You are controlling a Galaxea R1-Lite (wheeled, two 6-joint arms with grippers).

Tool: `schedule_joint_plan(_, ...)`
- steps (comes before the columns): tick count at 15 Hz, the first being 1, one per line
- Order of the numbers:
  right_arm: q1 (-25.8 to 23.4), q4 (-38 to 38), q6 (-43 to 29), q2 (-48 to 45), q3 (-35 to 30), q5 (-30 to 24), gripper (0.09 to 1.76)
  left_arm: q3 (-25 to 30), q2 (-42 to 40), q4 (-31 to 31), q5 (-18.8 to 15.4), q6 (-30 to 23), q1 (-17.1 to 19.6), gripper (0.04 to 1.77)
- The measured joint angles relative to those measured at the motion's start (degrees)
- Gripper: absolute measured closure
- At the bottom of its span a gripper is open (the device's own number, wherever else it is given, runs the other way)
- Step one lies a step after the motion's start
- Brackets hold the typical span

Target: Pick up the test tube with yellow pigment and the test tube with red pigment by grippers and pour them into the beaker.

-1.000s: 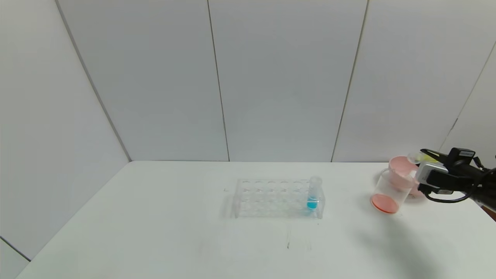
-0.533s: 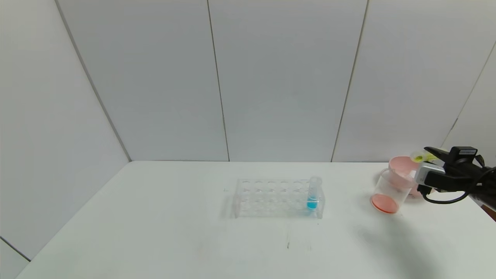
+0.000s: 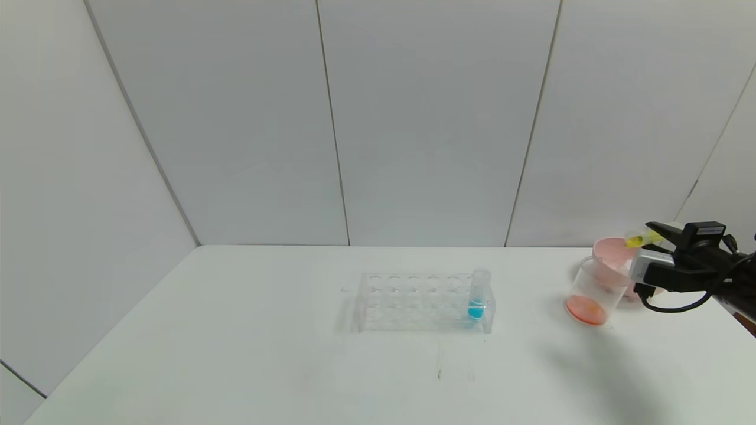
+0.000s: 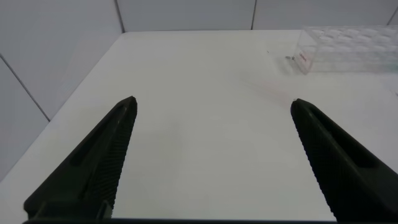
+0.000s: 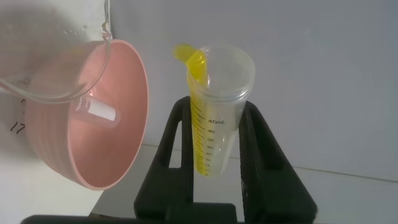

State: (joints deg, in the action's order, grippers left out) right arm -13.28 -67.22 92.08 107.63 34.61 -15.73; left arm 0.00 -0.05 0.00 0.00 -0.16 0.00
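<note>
One pour left: right gripper (image 3: 655, 235) clamped the test tube with yellow pigment (image 5: 214, 106), tipped; next, keep pouring into the beaker (image 3: 592, 290).

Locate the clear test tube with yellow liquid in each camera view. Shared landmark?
Head view: the clear test tube with yellow liquid is far right, tipped sideways in the right gripper, above the pink bowl.
Left wrist view: not in it.
Right wrist view: centre, tube clamped between the black fingers, yellow at its lip.
Shared landmark: the pink bowl, beside the tube in both.
</note>
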Motion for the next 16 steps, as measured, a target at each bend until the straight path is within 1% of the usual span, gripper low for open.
schedule_joint_plan(4,0.27,0.0,0.11,0.11,-0.02,0.02,1.36,0.0,0.0,0.0,0.0,0.0,0.0,0.05)
schedule_joint_plan(8,0.38,-0.02,1.85,0.13,0.23,1.06,1.36,0.0,0.0,0.0,0.0,0.0,-0.02,0.05)
schedule_joint_plan(16,0.35,0.0,1.91,0.28,0.63,1.15,1.36,0.0,0.0,0.0,0.0,0.0,0.0,0.05)
